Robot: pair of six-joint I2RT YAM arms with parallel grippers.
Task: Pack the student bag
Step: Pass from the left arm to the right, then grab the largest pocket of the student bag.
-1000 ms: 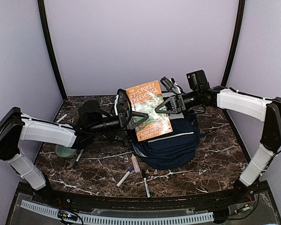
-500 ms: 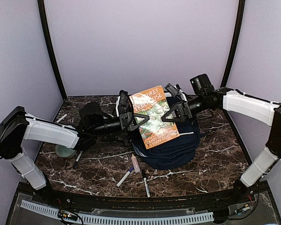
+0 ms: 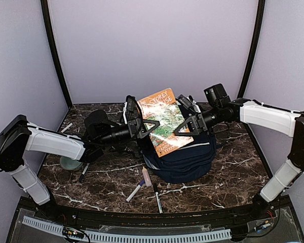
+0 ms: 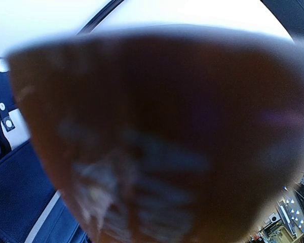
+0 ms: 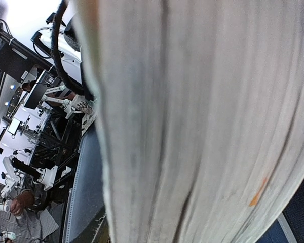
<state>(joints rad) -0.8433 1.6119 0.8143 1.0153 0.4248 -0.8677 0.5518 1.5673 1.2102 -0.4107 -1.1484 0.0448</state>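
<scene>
Left of centre in the top view, the left gripper [image 3: 143,123] is clenched on the left edge of the orange book [image 3: 164,115], which hangs tilted above the counter [image 3: 106,172]. The right gripper [image 3: 186,123] is at the book's right edge; I cannot tell whether it grips. The student bag [image 3: 185,161] lies just below the book, its long axis running toward the frame's bottom, about equally near both arms.

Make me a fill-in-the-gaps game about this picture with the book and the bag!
The paperback book has an ___ cover. The student bag below it is navy ___ with white stripes. The pens lie on the dark ___ table, not in the bag.
Missing words: orange; blue; marble.
</scene>
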